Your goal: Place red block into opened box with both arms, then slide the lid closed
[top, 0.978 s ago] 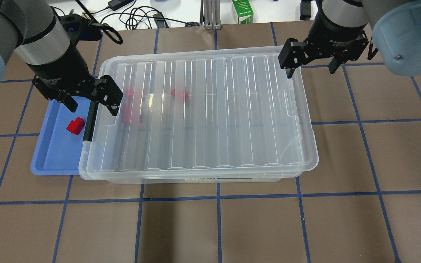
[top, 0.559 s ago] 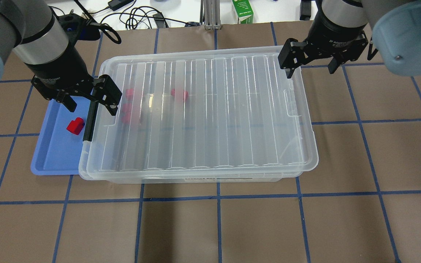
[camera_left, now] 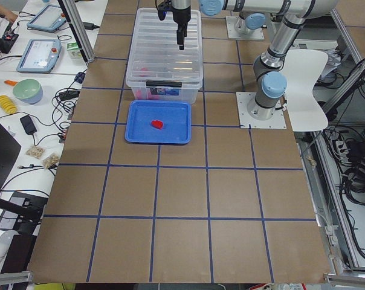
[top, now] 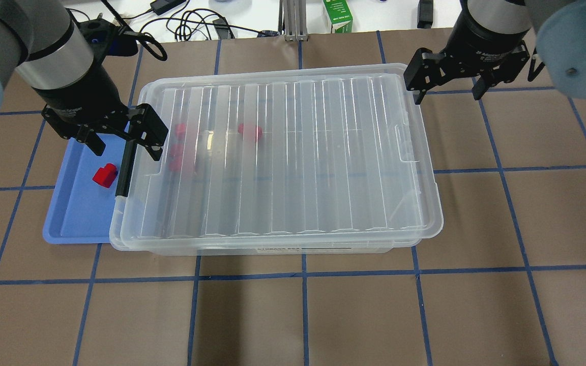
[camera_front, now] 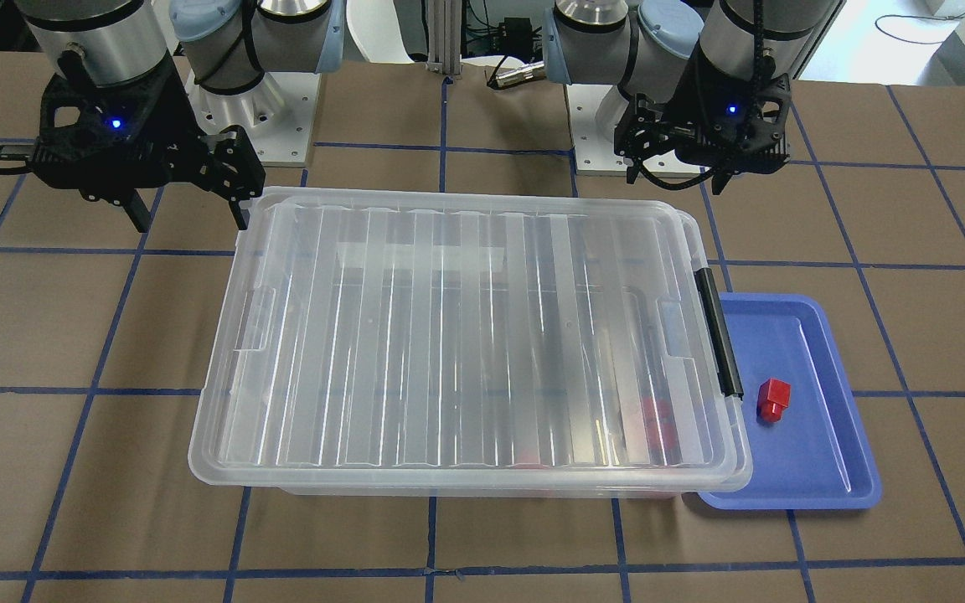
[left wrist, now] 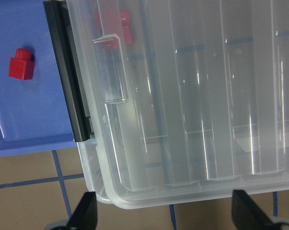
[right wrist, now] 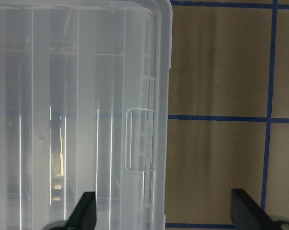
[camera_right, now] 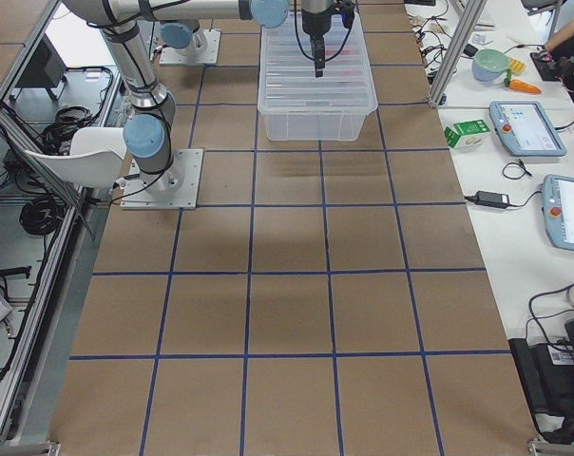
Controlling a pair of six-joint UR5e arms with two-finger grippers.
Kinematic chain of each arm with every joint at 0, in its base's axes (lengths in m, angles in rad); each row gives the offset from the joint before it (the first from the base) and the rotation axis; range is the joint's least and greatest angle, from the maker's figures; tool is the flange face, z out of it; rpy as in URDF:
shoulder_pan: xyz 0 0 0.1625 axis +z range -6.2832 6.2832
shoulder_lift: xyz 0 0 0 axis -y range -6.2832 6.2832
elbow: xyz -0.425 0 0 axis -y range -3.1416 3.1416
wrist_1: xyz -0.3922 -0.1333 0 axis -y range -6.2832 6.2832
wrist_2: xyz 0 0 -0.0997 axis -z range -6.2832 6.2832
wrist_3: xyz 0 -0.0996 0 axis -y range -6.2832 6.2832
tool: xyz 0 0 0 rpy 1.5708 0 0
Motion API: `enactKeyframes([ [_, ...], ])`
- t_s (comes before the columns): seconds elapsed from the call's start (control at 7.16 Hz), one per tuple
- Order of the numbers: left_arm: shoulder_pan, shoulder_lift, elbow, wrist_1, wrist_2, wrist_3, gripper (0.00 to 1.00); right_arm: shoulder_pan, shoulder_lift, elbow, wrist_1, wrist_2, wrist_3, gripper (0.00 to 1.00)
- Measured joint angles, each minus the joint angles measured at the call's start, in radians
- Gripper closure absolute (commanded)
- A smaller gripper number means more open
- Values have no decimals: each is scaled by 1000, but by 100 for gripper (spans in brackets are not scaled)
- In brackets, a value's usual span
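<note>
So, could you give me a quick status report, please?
Left gripper, right gripper open, empty. Lid covers box, red blocks inside. One red block outside, on blue tray.

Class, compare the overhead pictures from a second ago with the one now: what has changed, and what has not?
The open right hand drew away from the lid's far corner, outward to the robot's right, holding nothing. The open left hand, lid, box and the red block in the tray stayed put.

Lid over box, red block inside
</note>
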Motion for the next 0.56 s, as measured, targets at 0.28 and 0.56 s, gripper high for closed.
enactKeyframes([
  [0.28,0,0,0,1,0,2,0,-22,71,60,-68,4,0,0],
  [0.56,1,0,0,2,0,4,0,-25,152,106,-185,-2,-2,0],
])
